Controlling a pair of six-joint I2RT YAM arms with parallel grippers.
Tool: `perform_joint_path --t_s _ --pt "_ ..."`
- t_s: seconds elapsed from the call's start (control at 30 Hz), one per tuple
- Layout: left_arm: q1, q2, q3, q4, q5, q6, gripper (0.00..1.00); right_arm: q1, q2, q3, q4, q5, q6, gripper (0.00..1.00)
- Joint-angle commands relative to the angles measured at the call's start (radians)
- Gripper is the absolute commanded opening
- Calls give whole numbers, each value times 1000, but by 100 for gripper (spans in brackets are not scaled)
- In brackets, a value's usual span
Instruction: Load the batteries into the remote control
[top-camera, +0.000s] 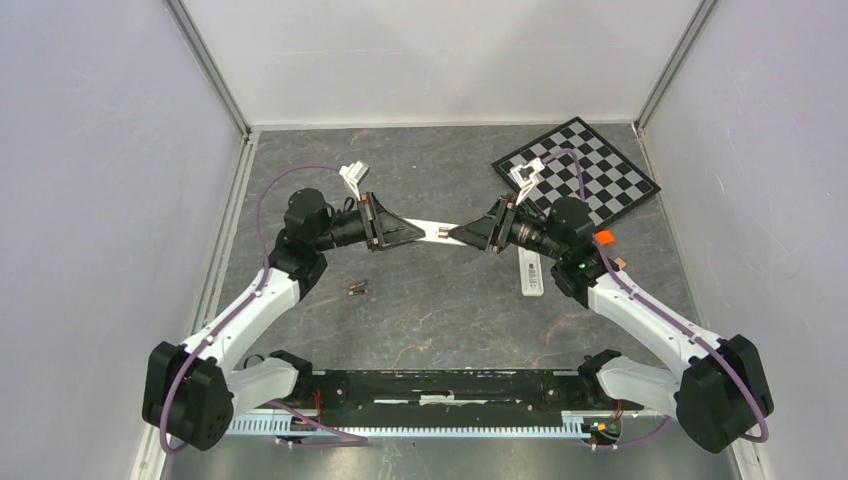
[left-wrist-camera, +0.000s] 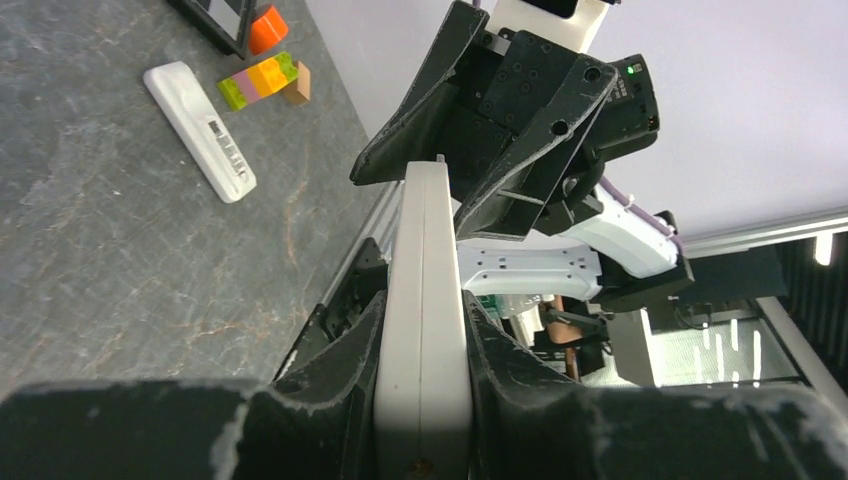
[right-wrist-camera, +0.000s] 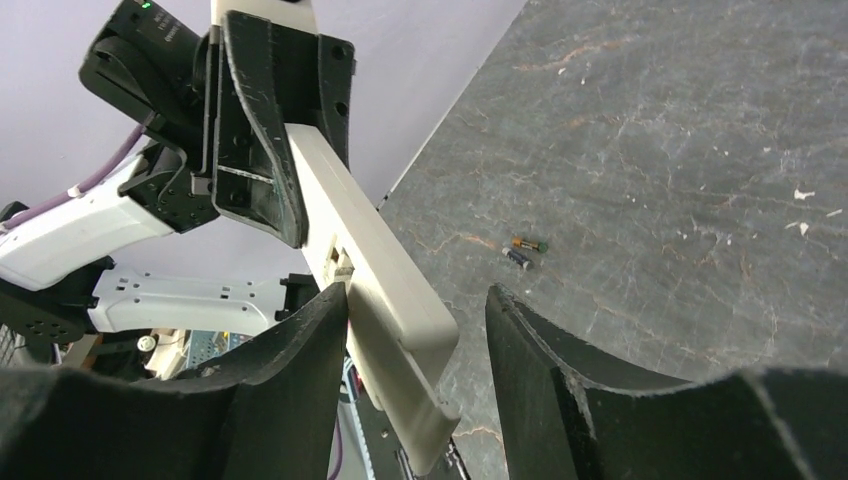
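Observation:
My left gripper (top-camera: 418, 232) is shut on one end of a white remote (top-camera: 438, 232) and holds it level above the table. In the left wrist view the remote (left-wrist-camera: 425, 220) is clamped between both fingers of the left gripper (left-wrist-camera: 424, 300). My right gripper (top-camera: 462, 237) is open around the remote's other end. In the right wrist view the right gripper (right-wrist-camera: 418, 295) has its left finger against the remote (right-wrist-camera: 370, 260) and its right finger apart; the back cover (right-wrist-camera: 415, 420) sticks out past the body's end. Two batteries (top-camera: 357, 288) lie on the table, also in the right wrist view (right-wrist-camera: 525, 250).
A second white remote (top-camera: 530, 272) lies on the table under the right arm, also in the left wrist view (left-wrist-camera: 200, 130). A checkerboard (top-camera: 590, 165) sits at the back right. Coloured blocks (left-wrist-camera: 265, 78) lie near it. Walls close in the table's sides.

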Motion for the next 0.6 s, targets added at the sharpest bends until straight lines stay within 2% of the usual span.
perform_joint_path --t_s 0.0,0.33,0.57 --pt "0 -47 71 -84 -39 126 2 -4 -2 14 -35 -6 24 58" --pt "-1 -41 88 -181 -84 194 2 -4 9 -42 67 -33 99 67" --pt "0 -41 106 -261 -125 254 2 -5 16 -45 42 -23 102 55"
